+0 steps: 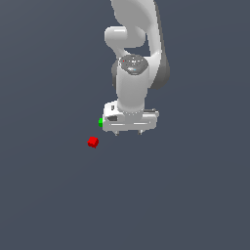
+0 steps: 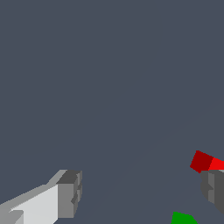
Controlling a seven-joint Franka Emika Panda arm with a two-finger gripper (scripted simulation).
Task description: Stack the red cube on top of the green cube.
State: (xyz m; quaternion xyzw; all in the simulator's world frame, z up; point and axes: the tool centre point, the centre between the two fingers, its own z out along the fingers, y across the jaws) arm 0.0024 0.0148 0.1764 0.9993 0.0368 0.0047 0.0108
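Note:
The red cube (image 1: 93, 142) lies on the dark grey floor, below and to the exterior view's left of my gripper (image 1: 129, 133). Only a sliver of the green cube (image 1: 100, 122) shows, peeking out at the left edge of the gripper's white body. The gripper is open with nothing between its fingers and hovers apart from both cubes. In the wrist view the gripper (image 2: 142, 192) shows two spread fingers (image 2: 70, 192); the red cube (image 2: 204, 162) sits just past one fingertip and the green cube (image 2: 183, 218) is cut off at the frame's edge.
The white arm (image 1: 133, 58) rises behind the gripper in the exterior view. Everything stands on a plain dark grey floor (image 1: 49, 195).

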